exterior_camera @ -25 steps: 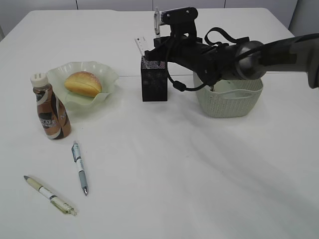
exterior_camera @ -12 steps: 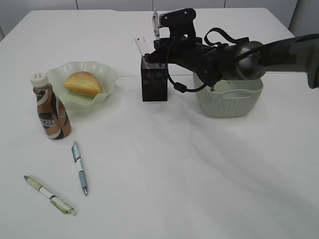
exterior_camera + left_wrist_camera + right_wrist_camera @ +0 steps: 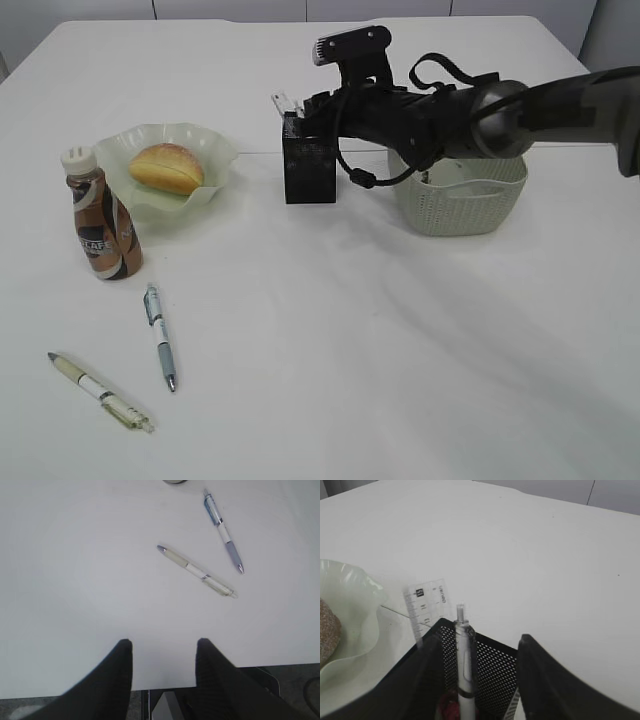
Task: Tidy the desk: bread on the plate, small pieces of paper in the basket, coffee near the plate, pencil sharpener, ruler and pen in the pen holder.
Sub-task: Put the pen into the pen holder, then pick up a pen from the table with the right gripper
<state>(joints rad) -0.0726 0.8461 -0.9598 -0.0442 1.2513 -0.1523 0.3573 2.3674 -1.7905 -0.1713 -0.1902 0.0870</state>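
My right gripper hangs open over the black pen holder. A white pen stands loose inside the holder between the jaws, touching neither. The clear ruler leans out of the holder's far corner. Something red lies low inside; I cannot tell whether it is the pencil sharpener. The bread rests on the green plate, with the coffee beside it. Two more pens lie on the desk ahead of my open, empty left gripper. Paper pieces are hidden.
The sage-green basket sits right of the holder, partly covered by my right arm. The desk's near edge lies just under the left fingers. The two loose pens are at the front left.
My right gripper has opened and let go of the white pen, which dropped from above the holder down into it. The left arm has not moved.
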